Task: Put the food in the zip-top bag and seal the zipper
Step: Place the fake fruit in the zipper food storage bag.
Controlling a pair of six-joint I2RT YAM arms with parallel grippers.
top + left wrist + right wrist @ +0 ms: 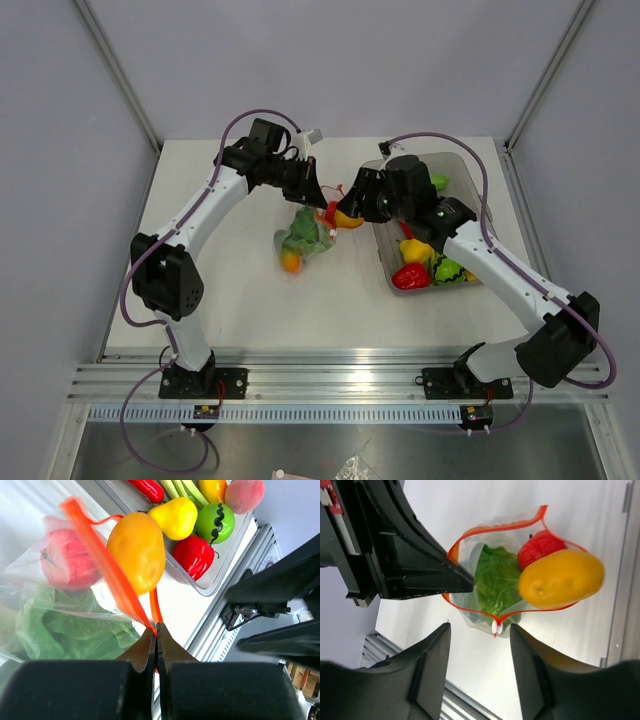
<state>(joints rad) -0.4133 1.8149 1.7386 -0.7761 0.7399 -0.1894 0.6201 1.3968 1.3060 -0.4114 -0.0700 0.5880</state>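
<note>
The zip-top bag (303, 240) hangs open-mouthed from my left gripper (156, 628), which is shut on its red-orange zipper (107, 562). Green lettuce (495, 580) and a red fruit (540, 549) are inside the bag. A yellow-orange fruit (561, 578) lies in the bag's open mouth, across the zipper rim. My right gripper (480, 627) stands open just in front of the mouth, its fingers apart from the fruit. The zipper's white slider (496, 626) sits beyond the tips of those fingers. From above, the left gripper (318, 190) and right gripper (350, 206) nearly meet over the bag.
A grey translucent tub (462, 166) stands right of the bag, under the right arm. It holds a red pepper (194, 555), a yellow pear (175, 516), a green fruit (215, 522) and a peach (245, 494). The table's metal rail (340, 380) runs along the near edge.
</note>
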